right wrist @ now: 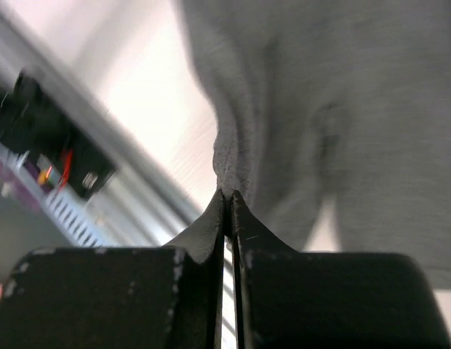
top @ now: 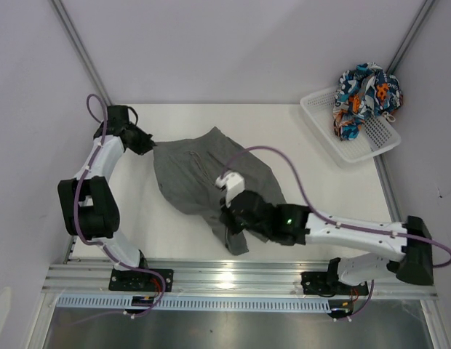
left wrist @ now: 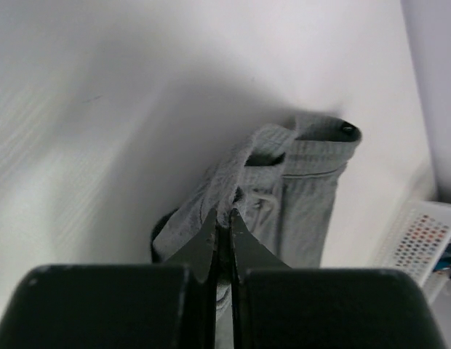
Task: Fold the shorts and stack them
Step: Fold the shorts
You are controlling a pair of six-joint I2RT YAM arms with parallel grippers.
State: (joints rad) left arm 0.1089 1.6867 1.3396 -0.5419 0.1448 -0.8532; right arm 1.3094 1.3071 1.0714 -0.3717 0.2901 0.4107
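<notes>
**Grey shorts (top: 200, 171) pinched at two edges**

Nearest, the right gripper (right wrist: 227, 195) had its fingers pressed together on the near edge. The cloth lay spread mid-table (top: 327, 182). Farther left, the left gripper (left wrist: 224, 214) pinched the far-left edge. Patterned shorts (top: 367, 91) sat heaped in the basket (top: 316, 120), far right.

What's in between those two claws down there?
The dark grey shorts fill the gap, as the top view shows. The left gripper pinches their far edge and the right gripper their near edge, with the cloth spread out between them.

The white table (top: 276, 127) bears a white mesh basket (top: 321, 127); dark grey shorts (top: 189, 174) lie left of the basket.
</notes>
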